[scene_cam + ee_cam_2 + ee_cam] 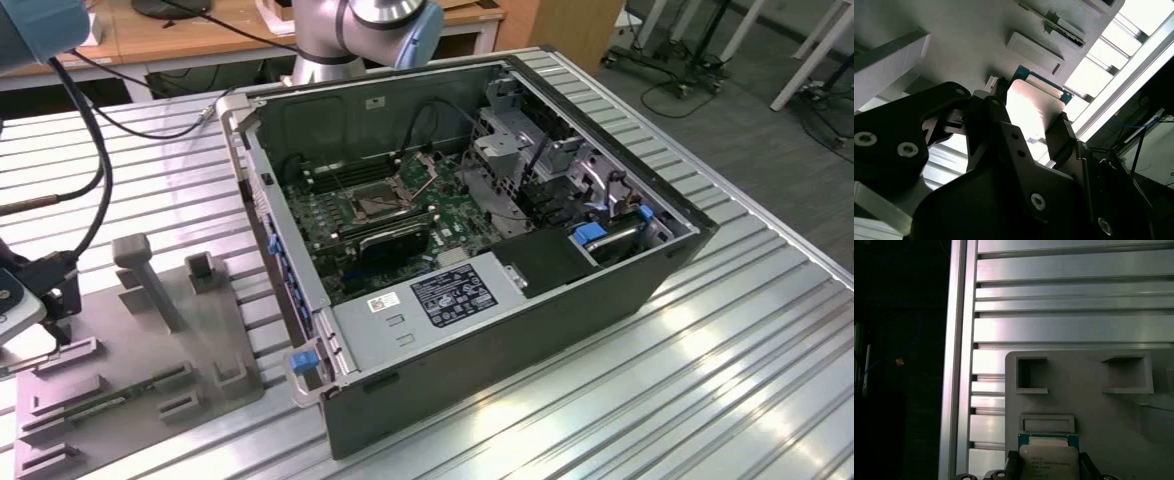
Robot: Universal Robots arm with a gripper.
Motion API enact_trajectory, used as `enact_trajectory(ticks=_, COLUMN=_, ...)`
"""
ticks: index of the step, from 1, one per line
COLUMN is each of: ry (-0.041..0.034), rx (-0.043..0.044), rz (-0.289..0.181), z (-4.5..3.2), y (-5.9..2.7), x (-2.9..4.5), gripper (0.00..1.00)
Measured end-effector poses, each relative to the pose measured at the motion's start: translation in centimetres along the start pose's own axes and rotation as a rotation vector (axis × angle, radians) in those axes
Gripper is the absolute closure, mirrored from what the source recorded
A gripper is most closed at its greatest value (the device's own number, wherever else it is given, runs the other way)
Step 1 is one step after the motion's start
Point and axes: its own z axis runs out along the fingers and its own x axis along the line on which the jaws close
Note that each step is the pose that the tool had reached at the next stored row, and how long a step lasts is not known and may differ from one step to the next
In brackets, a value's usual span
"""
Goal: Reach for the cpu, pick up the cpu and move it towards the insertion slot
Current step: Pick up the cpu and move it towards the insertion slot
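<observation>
cpu (1048, 462): silvery top up, over grey fixture plate (1094, 405), just beside small rectangular pocket (1046, 423). Lifted clear, not seated. Gripper (1030, 117): black fingers (1061, 131) pressed on two opposite cpu edges in both wrist views, clamped on it. Exterior view: gripper at plate, exterior view's left. Insertion slot (378, 203) on motherboard inside open computer case (534, 290), well apart, toward exterior view's right. Ribbed aluminium table (747, 360) underneath.
</observation>
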Motion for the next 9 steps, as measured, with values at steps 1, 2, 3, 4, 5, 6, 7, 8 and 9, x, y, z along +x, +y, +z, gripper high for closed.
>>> enact_trajectory(ticks=1, ry=0.0000, rx=-0.0001, rz=0.000, z=-0.07, y=0.00, x=0.00, gripper=0.46)
enact_trajectory(ticks=2, ry=0.0000, rx=0.0000, rz=0.000, z=-0.13, y=0.01, x=0.00, gripper=0.46)
enact_trajectory(ticks=3, ry=0.0000, rx=0.0000, rz=0.000, z=-0.19, y=0.01, x=0.00, gripper=0.46)
enact_trajectory(ticks=4, ry=-0.0002, rx=-0.0002, rz=0.000, z=-0.22, y=0.01, x=0.00, gripper=0.46)
enact_trajectory(ticks=5, ry=-0.0003, rx=-0.0002, rz=0.000, z=-0.22, y=0.01, x=0.00, gripper=0.46)
enact_trajectory(ticks=6, ry=0.0000, rx=0.0000, rz=0.000, z=-0.32, y=0.02, x=0.01, gripper=0.46)
enact_trajectory(ticks=7, ry=0.0000, rx=0.0012, rz=0.000, z=-0.38, y=0.02, x=0.06, gripper=0.46)
enact_trajectory(ticks=8, ry=0.0001, rx=0.0012, rz=0.000, z=-0.38, y=0.02, x=0.06, gripper=0.46)
enact_trajectory(ticks=9, ry=0.0000, rx=0.0012, rz=0.000, z=-0.38, y=0.02, x=0.07, gripper=0.46)
